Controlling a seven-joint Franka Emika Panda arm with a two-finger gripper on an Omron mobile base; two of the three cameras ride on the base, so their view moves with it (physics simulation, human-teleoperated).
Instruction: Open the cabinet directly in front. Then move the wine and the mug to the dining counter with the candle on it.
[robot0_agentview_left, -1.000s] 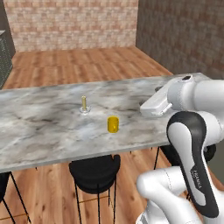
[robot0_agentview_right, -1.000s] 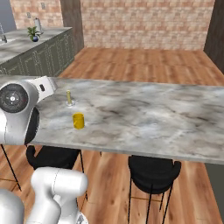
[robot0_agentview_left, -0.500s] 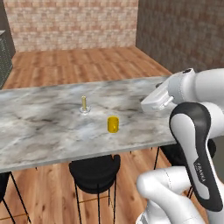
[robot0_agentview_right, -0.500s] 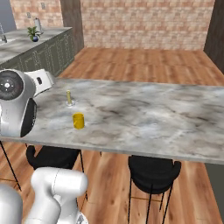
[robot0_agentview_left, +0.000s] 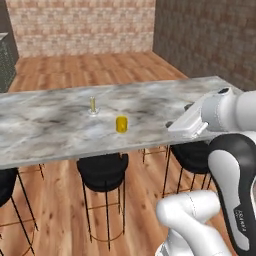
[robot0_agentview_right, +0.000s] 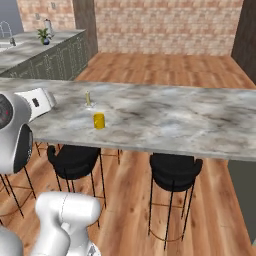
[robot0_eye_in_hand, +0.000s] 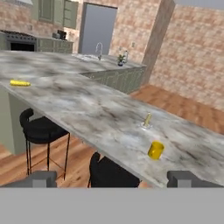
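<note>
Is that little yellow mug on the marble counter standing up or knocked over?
Upright. The mug stands on its base on the dining counter, near the candle but apart from it.

The counter (robot0_agentview_left: 45, 125) is grey-white veined marble, smooth with a soft sheen. The mug (robot0_agentview_left: 121, 124) looks like glazed yellow-orange ceramic, plain and slightly glossy. The candle (robot0_agentview_left: 92, 104) is pale waxy yellow in a small clear glass-like holder. The stools (robot0_agentview_right: 175, 172) have matt black seats on thin dark metal legs. The floor (robot0_agentview_right: 125, 210) is warm polished wood planking. The walls (robot0_agentview_left: 80, 25) are rough brick, reddish at the back and darker at the side. The arm (robot0_agentview_left: 230, 165) has a smooth white plastic shell with dark glossy joints.
</note>
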